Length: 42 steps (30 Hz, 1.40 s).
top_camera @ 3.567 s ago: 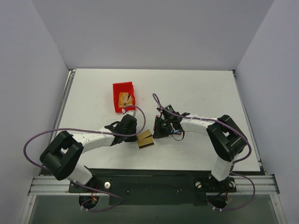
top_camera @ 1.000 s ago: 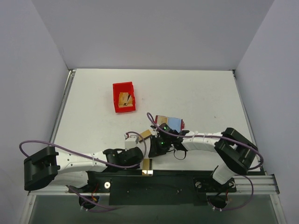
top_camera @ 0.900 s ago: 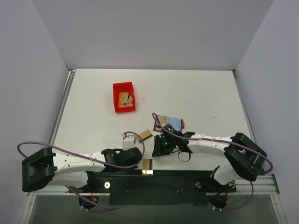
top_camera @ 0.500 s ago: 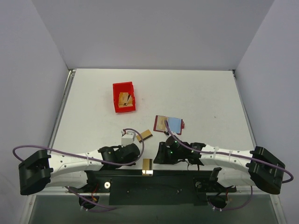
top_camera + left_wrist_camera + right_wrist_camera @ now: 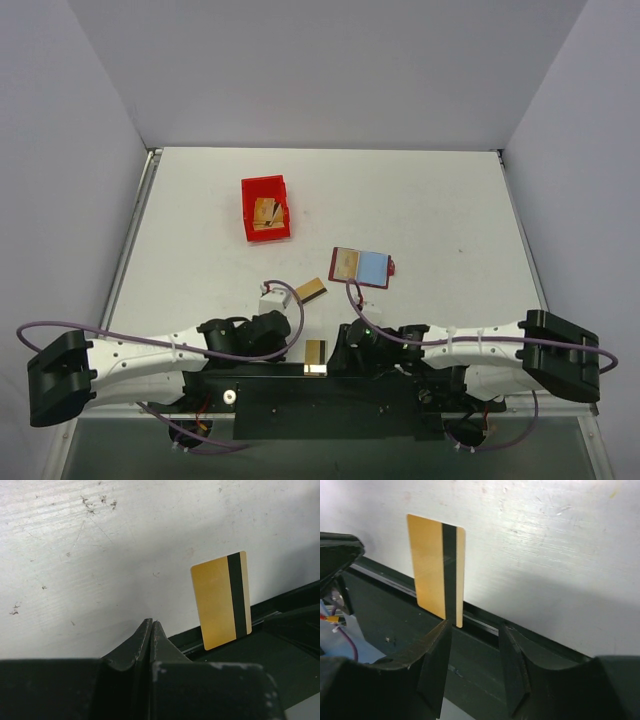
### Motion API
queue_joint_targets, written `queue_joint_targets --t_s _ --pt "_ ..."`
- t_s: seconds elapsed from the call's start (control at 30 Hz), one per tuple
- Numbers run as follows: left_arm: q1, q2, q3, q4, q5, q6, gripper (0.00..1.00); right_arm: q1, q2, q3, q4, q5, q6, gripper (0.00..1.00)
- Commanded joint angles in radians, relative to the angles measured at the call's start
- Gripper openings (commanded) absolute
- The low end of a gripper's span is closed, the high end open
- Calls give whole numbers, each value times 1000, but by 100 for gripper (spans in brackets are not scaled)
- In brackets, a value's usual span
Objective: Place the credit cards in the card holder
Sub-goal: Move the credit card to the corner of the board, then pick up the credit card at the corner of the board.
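- The left claw [image 5: 150,625] is closed on nothing, low by the near edge of the tabletop [image 5: 440,200].
- The red bin [image 5: 262,183] has gold cards [image 5: 266,212] inside; a loose card [image 5: 310,291] lies flat nearer the arms.
- The striped card [image 5: 436,567] overhangs the near edge. It looks thin, stiff, light and slick, so it is best pinched across that free end.
- The right claw [image 5: 475,627] stands open and empty, just short of it.
- The card holder [image 5: 362,267] lies unfolded further back.

White arms [image 5: 140,350], black joints [image 5: 60,375], purple cables [image 5: 352,296].
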State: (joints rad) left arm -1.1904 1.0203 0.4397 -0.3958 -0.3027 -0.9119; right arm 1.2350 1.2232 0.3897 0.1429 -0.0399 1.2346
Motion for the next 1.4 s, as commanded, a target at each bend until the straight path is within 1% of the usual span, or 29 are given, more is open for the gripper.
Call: queue_joint_targets --t_s 0.0,0.13,0.33,0.47,0.63,0.77,0.83,0.9,1.0,1.1,1.13,1.17,1.27,1.37 --pt "-8 -22 4 29 30 24 3 29 62 -25 112 78 71 39" --pt "-8 -12 10 29 34 31 4 34 117 -38 195 57 89 40" --pt "-9 4 4 67 53 38 3 43 134 -112 339 61 123 40" --pt "-15 23 -6 95 65 28 3 41 144 -138 386 67 135 40" --pt "-17 43 2 101 65 27 3 29 170 -141 414 60 131 38" --pt "-17 43 -2 101 65 19 4 18 193 -141 411 58 147 33" --pt "-17 41 -7 103 68 10 4 12 200 -146 420 52 154 29" --pt "-17 34 -15 104 70 1 3 9 202 -153 438 54 155 25" --pt "-17 17 -21 98 62 -11 4 7 193 -161 448 61 146 15" --pt "-17 -11 -15 74 37 -19 3 7 153 -147 426 69 109 7" --pt "-17 -18 2 63 10 -24 3 7 128 -140 407 78 83 3" --pt "-15 -31 14 40 -2 -25 4 7 116 -117 361 83 66 1" --pt "-9 -57 89 -9 -74 -16 4 3 41 -54 268 89 -21 0" --pt "20 -84 161 -34 -118 10 12 -23 -19 41 120 103 -128 0"
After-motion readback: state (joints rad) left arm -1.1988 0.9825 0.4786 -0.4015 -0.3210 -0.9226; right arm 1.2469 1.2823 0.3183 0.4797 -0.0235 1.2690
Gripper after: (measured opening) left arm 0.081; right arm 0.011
